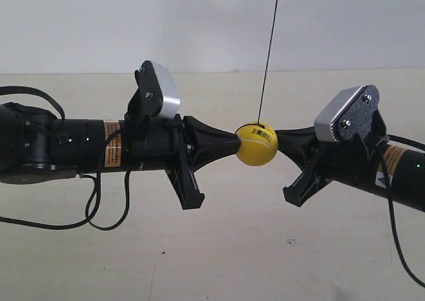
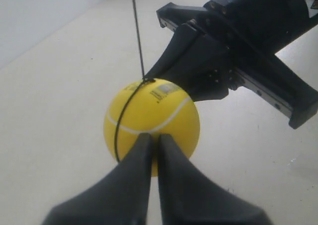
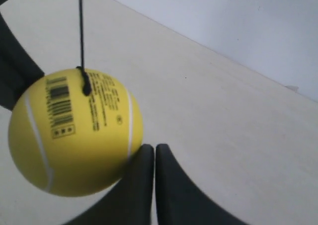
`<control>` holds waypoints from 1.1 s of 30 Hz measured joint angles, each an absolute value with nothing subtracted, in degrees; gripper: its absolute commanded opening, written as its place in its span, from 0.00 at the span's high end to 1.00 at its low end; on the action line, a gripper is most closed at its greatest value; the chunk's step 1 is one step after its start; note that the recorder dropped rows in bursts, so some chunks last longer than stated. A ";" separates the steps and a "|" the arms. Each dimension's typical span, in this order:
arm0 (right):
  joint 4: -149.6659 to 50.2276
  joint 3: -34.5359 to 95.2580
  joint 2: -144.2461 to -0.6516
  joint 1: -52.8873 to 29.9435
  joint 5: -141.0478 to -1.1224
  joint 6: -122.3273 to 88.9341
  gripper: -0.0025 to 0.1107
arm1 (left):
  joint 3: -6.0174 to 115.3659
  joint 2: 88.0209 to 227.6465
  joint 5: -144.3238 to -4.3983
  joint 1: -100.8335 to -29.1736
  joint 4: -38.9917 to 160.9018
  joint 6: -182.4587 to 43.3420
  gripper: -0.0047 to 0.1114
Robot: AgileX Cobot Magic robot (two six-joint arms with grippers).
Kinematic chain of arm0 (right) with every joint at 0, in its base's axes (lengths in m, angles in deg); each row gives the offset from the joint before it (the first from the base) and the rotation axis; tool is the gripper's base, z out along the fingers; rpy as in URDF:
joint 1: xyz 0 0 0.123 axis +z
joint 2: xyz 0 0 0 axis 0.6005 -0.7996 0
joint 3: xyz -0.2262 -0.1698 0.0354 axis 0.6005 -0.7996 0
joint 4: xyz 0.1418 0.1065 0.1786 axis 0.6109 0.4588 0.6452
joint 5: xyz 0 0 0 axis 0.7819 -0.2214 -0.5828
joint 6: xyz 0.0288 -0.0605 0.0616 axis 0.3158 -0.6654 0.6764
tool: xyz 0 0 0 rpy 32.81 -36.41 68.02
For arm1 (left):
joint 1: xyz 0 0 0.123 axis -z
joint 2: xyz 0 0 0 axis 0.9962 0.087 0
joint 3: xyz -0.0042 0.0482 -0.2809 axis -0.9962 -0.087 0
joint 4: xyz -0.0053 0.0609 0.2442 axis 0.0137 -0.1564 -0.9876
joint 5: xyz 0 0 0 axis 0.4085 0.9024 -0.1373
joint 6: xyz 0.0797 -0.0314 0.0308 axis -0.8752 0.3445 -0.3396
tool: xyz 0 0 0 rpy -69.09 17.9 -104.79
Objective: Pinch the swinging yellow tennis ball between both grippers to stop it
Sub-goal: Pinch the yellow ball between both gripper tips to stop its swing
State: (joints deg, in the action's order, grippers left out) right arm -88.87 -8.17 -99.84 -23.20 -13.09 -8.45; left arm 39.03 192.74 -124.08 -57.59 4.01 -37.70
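Observation:
The yellow tennis ball [image 1: 257,143] hangs on a thin dark string [image 1: 269,48] above the table, between two black grippers. The gripper of the arm at the exterior view's left [image 1: 234,143] touches one side of the ball with its shut, pointed tip. The gripper of the arm at the exterior view's right [image 1: 280,139] meets the opposite side. In the left wrist view my left gripper [image 2: 154,138] is shut, its tip against the middle of the ball [image 2: 151,118], the other gripper [image 2: 198,71] behind it. My right gripper [image 3: 155,149] is shut and touches the ball [image 3: 74,130] off-centre.
A pale table top [image 1: 219,254] lies below the arms, with a plain white wall [image 1: 199,22] behind. Black cables [image 1: 99,214] loop under the arm at the exterior view's left, and one cable [image 1: 398,241] trails from the other arm.

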 measured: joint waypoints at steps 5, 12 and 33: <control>-89.22 -8.17 -99.09 -23.20 -14.07 -8.90 0.98 | 39.03 192.74 -124.08 -57.59 3.97 -37.91 0.92; -89.71 -8.17 -96.11 -23.20 -18.31 -9.54 0.98 | 39.03 192.74 -124.08 -57.59 3.97 -38.17 0.92; -90.18 -8.17 -95.20 -23.20 -22.31 -10.29 0.98 | 39.03 192.74 -123.53 -57.59 3.97 -38.83 0.92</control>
